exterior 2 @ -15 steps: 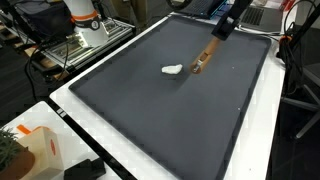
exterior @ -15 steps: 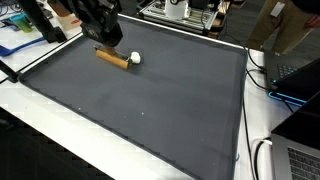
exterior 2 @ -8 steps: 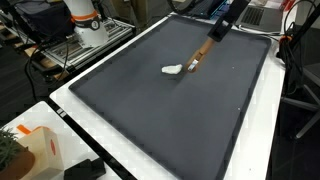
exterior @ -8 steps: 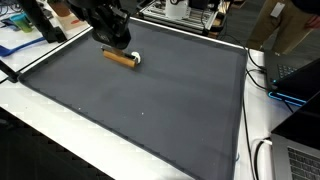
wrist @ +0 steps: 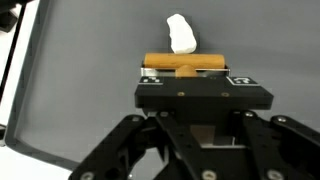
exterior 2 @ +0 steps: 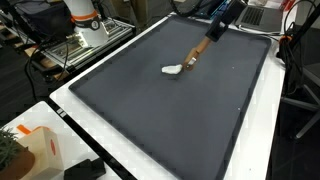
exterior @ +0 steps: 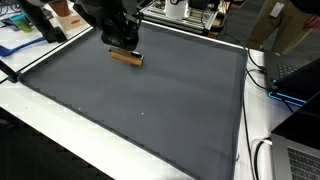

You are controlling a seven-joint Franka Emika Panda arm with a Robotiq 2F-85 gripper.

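Lately my tool (wrist: pixel 185 76), pinching the wooden stick (wrist: pixel 165 65), slid up to the white lump (wrist: pixel 180 34) ahead. Keeping level seems wise.

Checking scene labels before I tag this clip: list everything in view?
brown wooden stick: one, brown, tilted over the mat's far part, clamped in the hand
white crumpled lump: one, white, on the mat by the stick's low tip; cannot tell whether they touch
dark grey mat: one, dark grey, covering most of the table
white table: one, white, showing as a border around the mat
grey laptop: one, grey, beside the table's edge
orange-and-white box: one, orange and white, near corner in an exterior view
arm: one, black, over the mat's far edge
hand: one, black, shut on the stick
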